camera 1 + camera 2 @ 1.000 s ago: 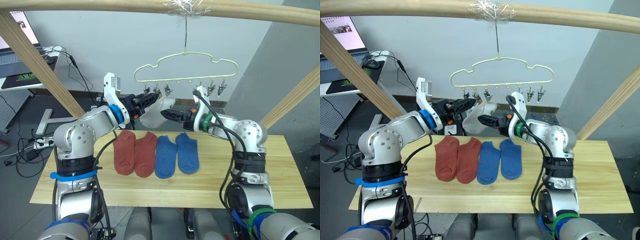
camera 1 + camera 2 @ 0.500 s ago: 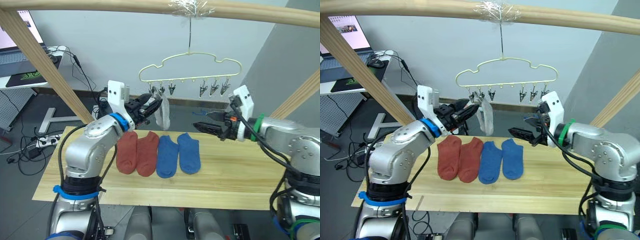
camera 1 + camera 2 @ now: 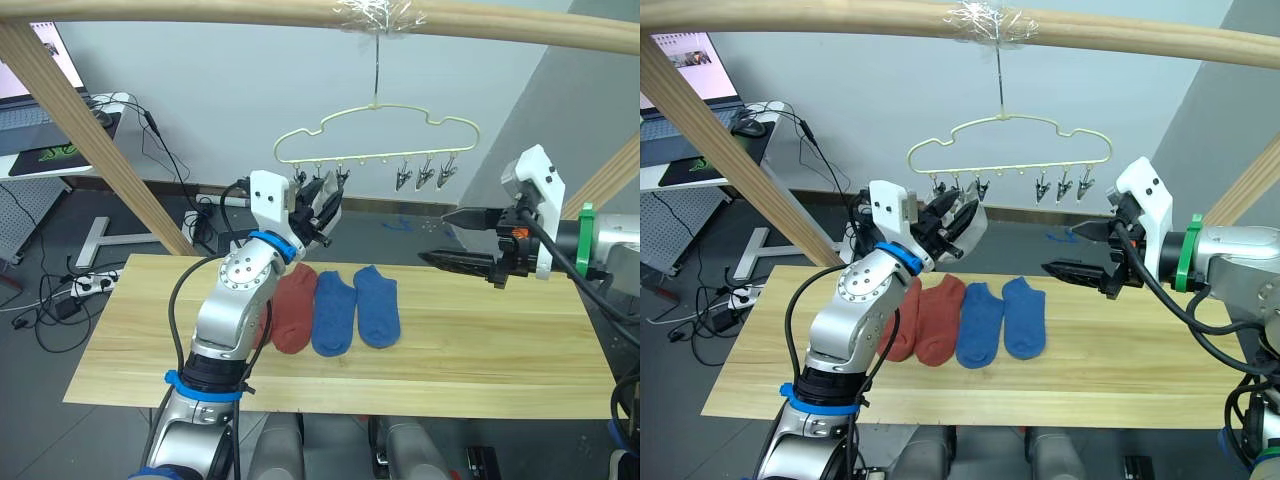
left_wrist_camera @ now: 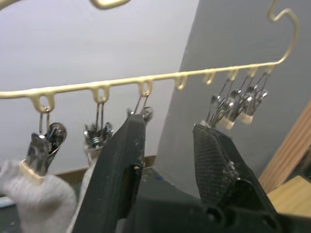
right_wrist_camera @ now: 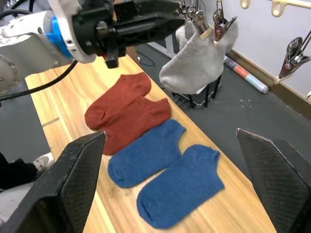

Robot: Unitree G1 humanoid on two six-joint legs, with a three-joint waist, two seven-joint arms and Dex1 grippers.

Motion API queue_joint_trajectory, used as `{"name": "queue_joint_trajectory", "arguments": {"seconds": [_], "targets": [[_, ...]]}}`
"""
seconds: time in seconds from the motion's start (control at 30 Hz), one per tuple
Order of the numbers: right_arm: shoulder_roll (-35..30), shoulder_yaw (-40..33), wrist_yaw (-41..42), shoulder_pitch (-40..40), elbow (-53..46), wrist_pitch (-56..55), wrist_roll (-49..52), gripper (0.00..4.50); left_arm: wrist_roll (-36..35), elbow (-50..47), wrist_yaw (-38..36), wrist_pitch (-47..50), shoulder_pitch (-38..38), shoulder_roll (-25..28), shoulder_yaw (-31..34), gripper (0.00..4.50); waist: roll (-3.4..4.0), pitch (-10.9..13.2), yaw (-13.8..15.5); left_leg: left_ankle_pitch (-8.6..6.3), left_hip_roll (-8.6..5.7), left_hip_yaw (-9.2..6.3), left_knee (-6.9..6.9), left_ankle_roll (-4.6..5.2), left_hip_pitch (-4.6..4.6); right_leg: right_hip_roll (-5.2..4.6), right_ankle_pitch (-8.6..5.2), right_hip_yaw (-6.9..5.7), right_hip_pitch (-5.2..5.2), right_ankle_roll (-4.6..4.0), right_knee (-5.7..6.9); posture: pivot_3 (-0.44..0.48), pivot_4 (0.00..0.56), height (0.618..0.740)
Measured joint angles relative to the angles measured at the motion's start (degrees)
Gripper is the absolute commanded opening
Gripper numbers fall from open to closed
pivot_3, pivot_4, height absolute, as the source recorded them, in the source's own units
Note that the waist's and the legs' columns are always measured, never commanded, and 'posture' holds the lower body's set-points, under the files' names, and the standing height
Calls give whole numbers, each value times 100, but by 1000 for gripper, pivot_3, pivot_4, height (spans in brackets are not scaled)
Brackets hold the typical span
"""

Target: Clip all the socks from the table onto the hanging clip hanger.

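Your four loose socks, two rust-red (image 5: 127, 110) and two blue (image 5: 165, 174), lie side by side mid-table (image 3: 480, 350), long axes running front to back, toes apparently toward you. One grey sock hangs lengthwise down from clips at the left end of the clip hanger (image 3: 375, 140). Your left gripper (image 4: 167, 138) sits open and empty just under that clip row; the right gripper (image 3: 448, 236) is spread wide, well clear above the table's right side.
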Motion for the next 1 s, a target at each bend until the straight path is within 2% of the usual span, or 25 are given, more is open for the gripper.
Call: {"name": "queue_joint_trajectory", "arguments": {"seconds": [0.07,0.17,0.23,0.77,0.87,0.93,1.0], "targets": [[-53,-51,-21,0,-51,8,125,4500,98,44,11,-14,12,-33,-57,1810,0,0,-6,0,0,0,0,0,0,0,0,1,0,0,0,-8,197,740],[-82,-112,-146,11,-77,30,267,4500,131,106,10,-55,18,-163,-70,2315,0,0,-9,0,-1,1,1,0,0,0,0,1,0,0,0,-17,198,740],[-89,-143,-220,23,-120,46,340,4500,161,186,53,-126,17,-260,-75,2857,0,0,-11,0,-1,1,2,0,0,0,0,1,0,0,0,-26,200,740],[-277,-383,-988,242,-220,160,1077,4500,800,1134,653,-559,-307,-659,-31,2857,-1,0,-117,0,-2,1,2,0,-1,1,0,2,1,1,-1,-78,209,740],[-312,-385,-1127,268,-223,158,1238,4500,796,1181,628,-632,-310,-706,-31,2337,-1,1,-164,0,-1,1,2,0,-1,1,0,2,1,1,-1,-82,210,740],[-344,-395,-1221,341,-224,146,1318,4500,798,1181,626,-641,-310,-718,-29,1810,-1,1,-173,0,-1,1,2,0,-1,2,-1,2,1,1,-1,-86,210,740],[-365,-396,-1297,407,-225,139,1428,4500,802,1181,628,-641,-309,-722,-30,1810,0,1,-179,0,-1,2,2,0,0,2,-1,4,1,1,-1,-88,210,740]]}}
